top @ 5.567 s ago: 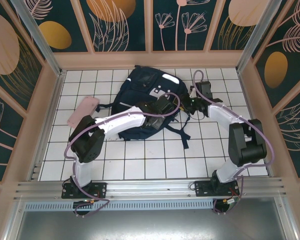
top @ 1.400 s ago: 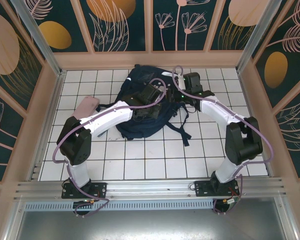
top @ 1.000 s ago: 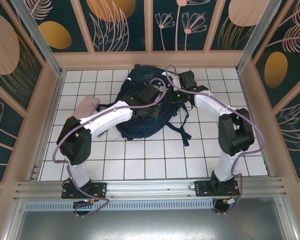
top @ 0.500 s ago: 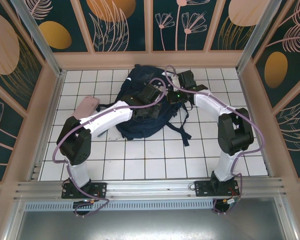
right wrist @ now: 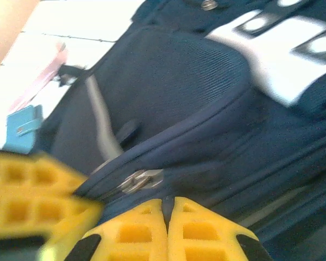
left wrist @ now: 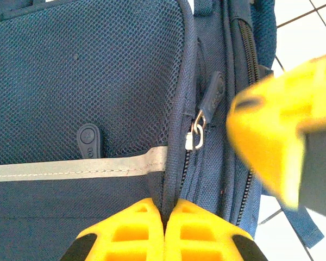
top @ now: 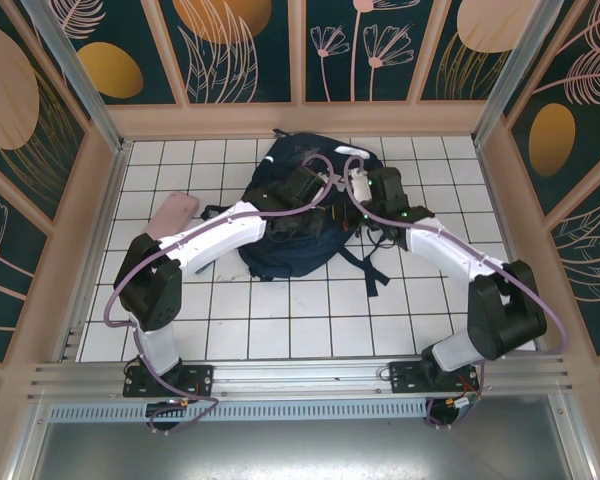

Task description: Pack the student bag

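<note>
The student bag (top: 283,160), navy with a white reflective stripe (left wrist: 70,169), lies at the back middle of the white tiled floor. My left gripper (top: 318,202) (left wrist: 165,209) is over its middle, shut on a raised fabric seam beside the zip. The metal zip slider (left wrist: 196,136) and its dark pull tab (left wrist: 214,93) sit just beyond that seam. My right gripper (top: 353,208) (right wrist: 167,204) reaches in from the right, shut on a dark bit of the bag right next to the zip slider (right wrist: 137,180). The bag's inside is hidden.
A pink pouch (top: 167,216) (right wrist: 43,81) lies left of the bag, with a small light-blue item (right wrist: 22,128) near it. Dark straps (top: 365,268) trail from the bag toward the near right. Wooden walls (top: 90,210) enclose the floor on three sides.
The right arm's elbow swung out to the right and down, and its gripper, shut since half a second ago, drew nearer. The bag shifted slightly right. The left arm held still.
</note>
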`<state>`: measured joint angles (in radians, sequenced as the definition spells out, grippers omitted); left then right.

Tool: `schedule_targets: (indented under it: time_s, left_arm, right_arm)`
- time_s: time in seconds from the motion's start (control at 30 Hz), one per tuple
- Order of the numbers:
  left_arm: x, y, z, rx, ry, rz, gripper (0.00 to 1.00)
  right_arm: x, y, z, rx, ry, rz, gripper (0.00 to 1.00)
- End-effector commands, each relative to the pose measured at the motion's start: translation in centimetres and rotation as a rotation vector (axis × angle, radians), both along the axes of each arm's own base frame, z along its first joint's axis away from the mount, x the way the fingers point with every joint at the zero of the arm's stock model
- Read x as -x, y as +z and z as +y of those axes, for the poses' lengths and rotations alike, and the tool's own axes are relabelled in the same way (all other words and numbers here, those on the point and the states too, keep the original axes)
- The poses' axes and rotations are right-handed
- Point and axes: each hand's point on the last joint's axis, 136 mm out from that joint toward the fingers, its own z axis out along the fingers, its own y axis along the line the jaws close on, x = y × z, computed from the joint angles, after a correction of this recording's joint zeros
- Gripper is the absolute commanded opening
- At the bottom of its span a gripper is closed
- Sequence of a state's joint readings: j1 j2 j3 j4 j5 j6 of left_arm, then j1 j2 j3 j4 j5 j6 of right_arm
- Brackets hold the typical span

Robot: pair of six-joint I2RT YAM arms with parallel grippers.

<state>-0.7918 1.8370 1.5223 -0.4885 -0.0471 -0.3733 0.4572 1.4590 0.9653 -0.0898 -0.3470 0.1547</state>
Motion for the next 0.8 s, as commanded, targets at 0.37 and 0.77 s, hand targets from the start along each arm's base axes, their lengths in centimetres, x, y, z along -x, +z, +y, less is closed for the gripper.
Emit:
schedule_targets:
  time_s: [0.37, 0.77]
  left_arm:
    - [-2.7, 5.0, 2.6, 0.127, 0.027, -0.131, 0.52]
    - [-1.4, 3.0, 2.9, -0.072, -0.329, -0.306, 0.69]
  right_arm:
    - [-1.9, 3.0, -4.3, -0.228, -0.168, -0.054, 0.00]
    - [-7.9, 3.5, -8.0, -0.230, -0.235, -0.051, 0.00]
